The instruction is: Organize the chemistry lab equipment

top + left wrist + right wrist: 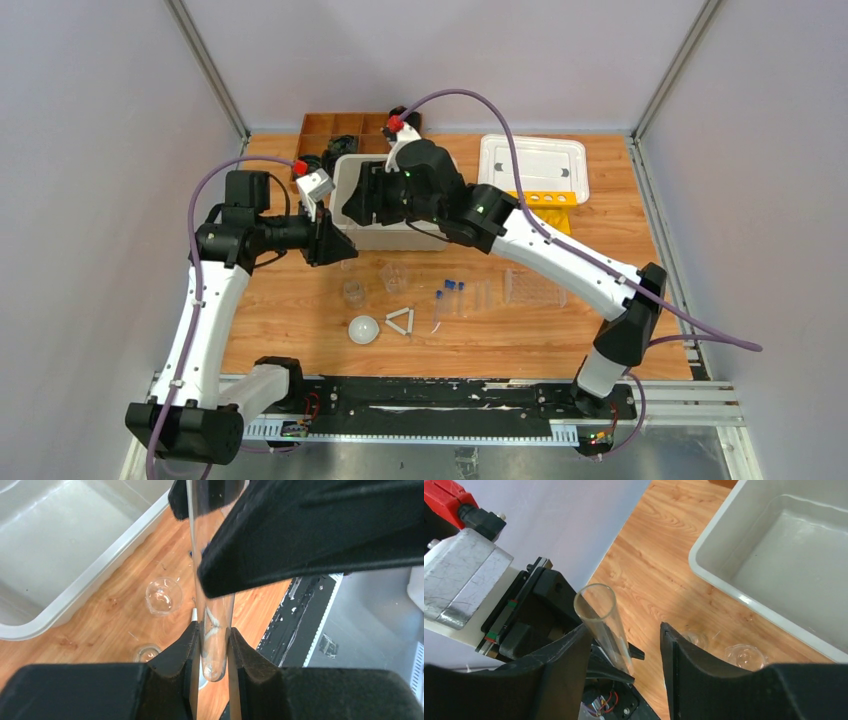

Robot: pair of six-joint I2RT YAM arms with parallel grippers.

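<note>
My left gripper point(340, 245) point(213, 635) is shut on the lower end of a thin clear tube point(212, 645) and holds it upright above the table. In the right wrist view the tube point(606, 625) has an open, uncapped top. My right gripper point(355, 205) point(624, 630) is open, and its jaws straddle the tube's upper part, close to one finger. Two small clear beakers point(394, 277) point(353, 291), the white dome point(364, 329), the white triangle point(400, 321), blue-capped tubes point(450, 295) and the clear plastic rack point(533, 288) lie on the table. The yellow rack point(545, 205) is at the back right.
A white bin point(390, 240) point(100, 575) point(724, 545) stands under the right gripper. A white tray point(532, 165) lies behind the yellow rack. The brown wooden divided tray point(335, 125) and black coiled objects point(320, 160) are at the back left.
</note>
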